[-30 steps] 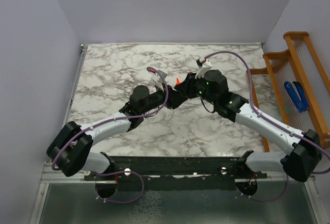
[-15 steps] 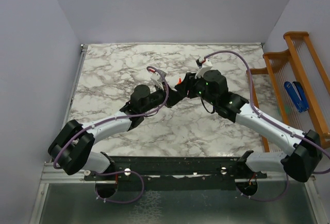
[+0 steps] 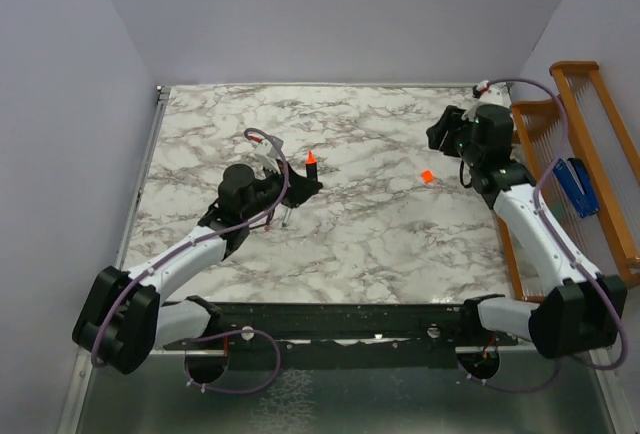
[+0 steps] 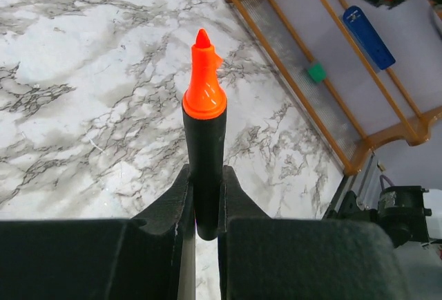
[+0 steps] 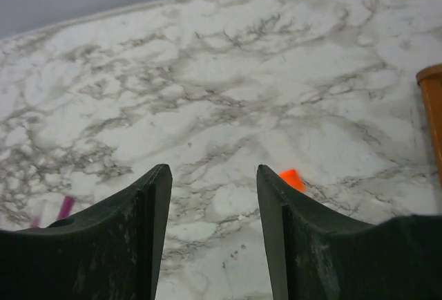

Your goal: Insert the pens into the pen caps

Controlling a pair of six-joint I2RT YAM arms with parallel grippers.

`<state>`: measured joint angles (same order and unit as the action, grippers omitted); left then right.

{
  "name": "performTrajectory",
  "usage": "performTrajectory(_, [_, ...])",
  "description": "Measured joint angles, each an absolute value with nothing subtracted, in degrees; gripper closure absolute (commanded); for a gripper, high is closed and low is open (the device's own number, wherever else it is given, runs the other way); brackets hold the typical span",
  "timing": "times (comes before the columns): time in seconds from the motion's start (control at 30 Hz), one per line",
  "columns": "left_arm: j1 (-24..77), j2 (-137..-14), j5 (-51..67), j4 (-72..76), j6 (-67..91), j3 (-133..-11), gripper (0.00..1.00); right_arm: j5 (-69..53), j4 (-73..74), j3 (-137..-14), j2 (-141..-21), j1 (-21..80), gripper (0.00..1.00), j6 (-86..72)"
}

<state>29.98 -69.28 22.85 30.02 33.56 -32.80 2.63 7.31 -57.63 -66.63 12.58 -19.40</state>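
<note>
Top view: black marker [image 3: 310,168] held left of the table's [image 3: 380,244] centre with its orange tip raised, presumably so that a cap can be pushed on. The left gripper [image 3: 303,186] is closed on its barrel. An orange cap [image 3: 427,176] lies loose toward the right edge. The right gripper [image 3: 438,136] is near the far right corner, with nothing held.

Left wrist view: black marker [image 4: 204,141] pinched between both fingers [image 4: 166,207], the gap narrow.

Right wrist view: fingers [image 5: 148,203] parted moderately and empty. The orange cap [image 5: 292,179] is seen on the marble just beyond the right finger (a magenta item [image 5: 65,207] at the left is not identified).

White links, black joints on left arm [image 3: 188,247] and right arm [image 3: 530,220]; lilac cables [image 3: 262,137] alongside; black end effector fingers [image 5: 121,245].
</note>
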Motion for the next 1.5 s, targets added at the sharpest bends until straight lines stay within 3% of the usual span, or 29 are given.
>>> performTrajectory(0.27, [26.61, -63.77, 29.1, 22.06, 32.25, -33.15, 1.0, 0.58, 19.2, -66.59, -93.43, 10.5, 0.53, -2.44])
performTrajectory(0.4, [26.2, -63.7, 31.46, 18.11, 31.2, -34.96, 1.0, 0.73, 22.94, -68.03, -100.42, 10.48, 0.55, 4.38])
performTrajectory(1.3, [25.87, -63.92, 36.69, 10.48, 29.3, -38.92, 1.0, -1.02, 23.16, -73.47, -110.08, 7.09, 0.53, 12.27])
performTrajectory(1.37, [25.87, -63.99, 36.73, 10.46, 29.3, -38.92, 1.0, -1.3, 23.16, -73.76, -110.39, 7.11, 0.57, 12.27])
performTrajectory(1.5, [25.87, -64.23, 36.86, 10.31, 29.26, -38.92, 1.0, -1.58, 23.16, -74.04, -110.65, 7.09, 0.77, 12.08])
